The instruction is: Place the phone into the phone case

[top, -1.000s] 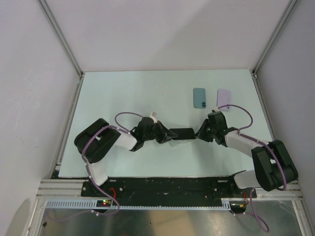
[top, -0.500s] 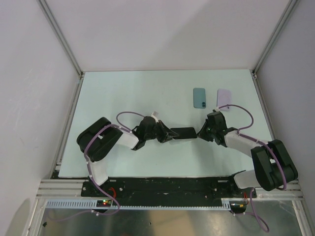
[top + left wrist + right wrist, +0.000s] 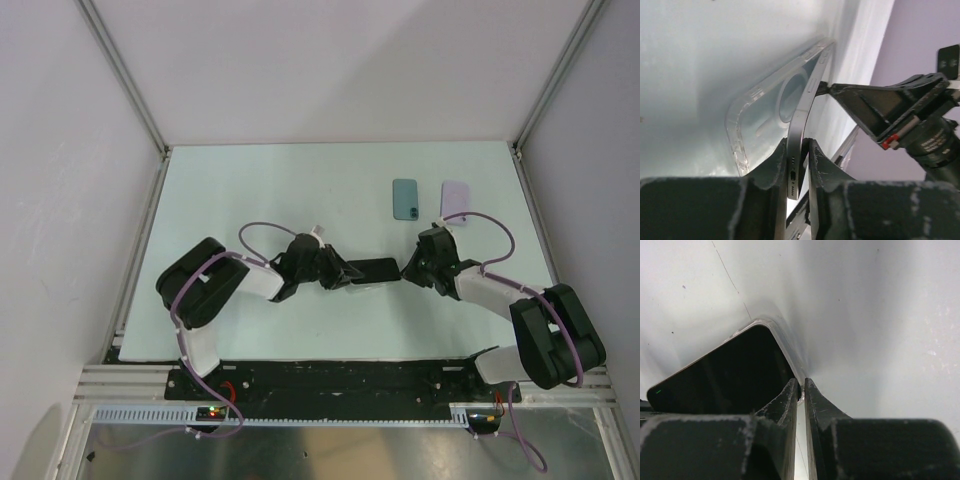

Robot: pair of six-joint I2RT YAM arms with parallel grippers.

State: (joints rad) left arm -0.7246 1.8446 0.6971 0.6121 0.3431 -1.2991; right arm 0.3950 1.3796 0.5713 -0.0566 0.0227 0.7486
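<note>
Both phone [image 3: 372,270] ends are met | one is grasped by left claw [image 3: 799,145] — other is touched by clenched right claw [image 3: 801,385] | case [image 3: 760,107] just beside phone

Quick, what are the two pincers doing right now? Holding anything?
Left pincer: closed on the bottom end of the phone.
Right pincer: closed, just touching the phone at its other end.

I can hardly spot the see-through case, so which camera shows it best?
The left wrist view: the clear case shows nearly whole, ring mark included, angled off the phone. The top view gives only a pale sliver under the phone; the right wrist view, just a clear rim round one screen corner.
</note>
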